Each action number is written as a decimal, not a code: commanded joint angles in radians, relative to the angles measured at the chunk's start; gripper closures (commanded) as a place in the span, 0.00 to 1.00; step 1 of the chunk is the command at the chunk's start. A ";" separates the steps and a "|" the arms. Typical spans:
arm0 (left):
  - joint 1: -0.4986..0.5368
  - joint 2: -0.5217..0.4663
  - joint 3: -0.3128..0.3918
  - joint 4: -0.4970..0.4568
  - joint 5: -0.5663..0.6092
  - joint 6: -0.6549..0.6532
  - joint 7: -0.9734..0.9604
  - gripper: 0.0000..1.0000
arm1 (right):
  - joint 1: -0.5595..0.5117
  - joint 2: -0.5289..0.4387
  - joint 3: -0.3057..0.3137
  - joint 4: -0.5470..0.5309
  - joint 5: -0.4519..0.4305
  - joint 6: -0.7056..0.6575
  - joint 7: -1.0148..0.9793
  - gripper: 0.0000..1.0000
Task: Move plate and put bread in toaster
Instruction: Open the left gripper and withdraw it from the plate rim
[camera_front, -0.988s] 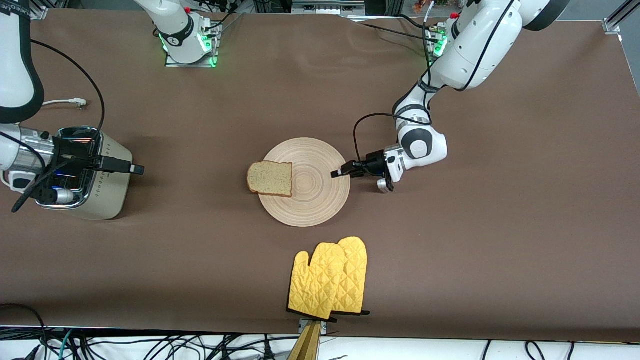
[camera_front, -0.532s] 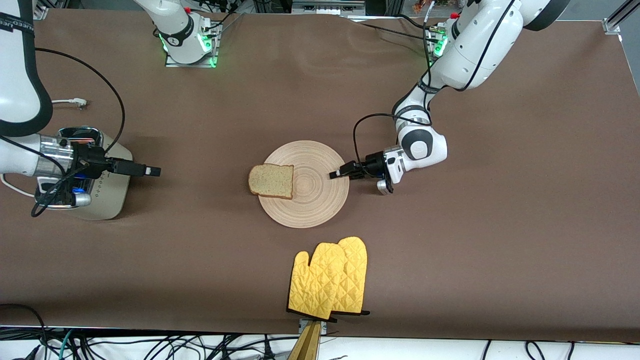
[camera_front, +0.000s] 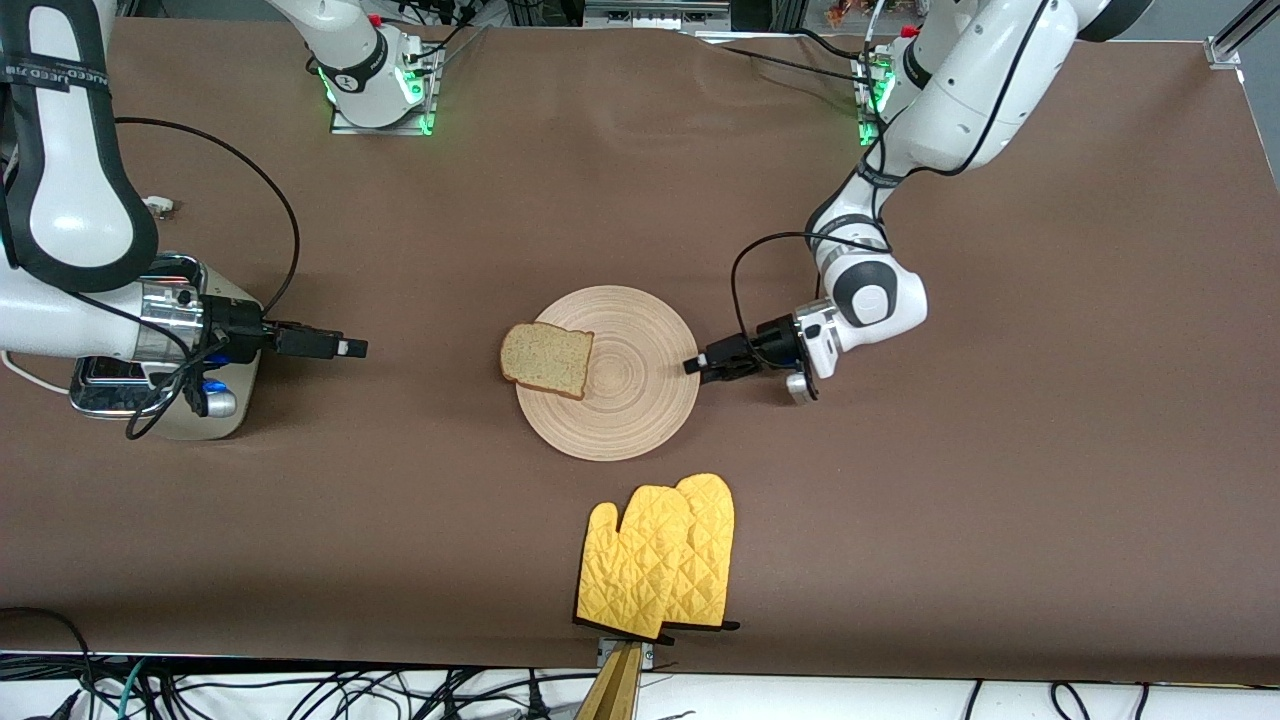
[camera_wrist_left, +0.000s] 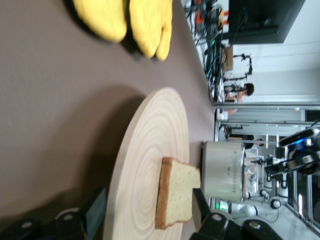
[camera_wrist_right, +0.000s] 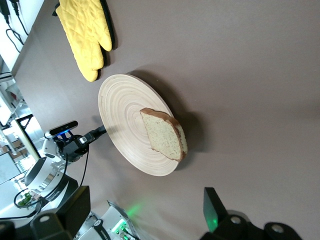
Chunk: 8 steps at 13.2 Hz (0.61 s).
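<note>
Left gripper (camera_front: 692, 366) fingers spread, plate (camera_front: 620, 400) rim just ahead between them; right gripper (camera_front: 350, 348) fingers apart, bread (camera_front: 545, 358) well ahead on plate's toaster-side (camera_front: 170, 395) edge; best close level on rim.

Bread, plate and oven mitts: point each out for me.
bread (camera_front: 545, 360), front view, middle of the slice's speckled face.
plate (camera_front: 632, 405), front view, bare ringed wood nearer the camera than the slice.
oven mitts (camera_front: 660, 555), front view, quilted yellow palm.
</note>
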 joint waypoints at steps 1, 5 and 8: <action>0.074 -0.105 -0.003 -0.082 0.064 -0.001 0.007 0.16 | -0.004 0.012 -0.002 -0.041 0.099 0.010 -0.079 0.00; 0.226 -0.258 -0.005 -0.171 0.284 0.013 -0.091 0.00 | -0.004 0.042 -0.002 -0.052 0.154 0.009 -0.117 0.00; 0.341 -0.370 -0.016 -0.194 0.588 0.013 -0.311 0.00 | -0.004 0.087 -0.002 -0.052 0.202 0.003 -0.220 0.00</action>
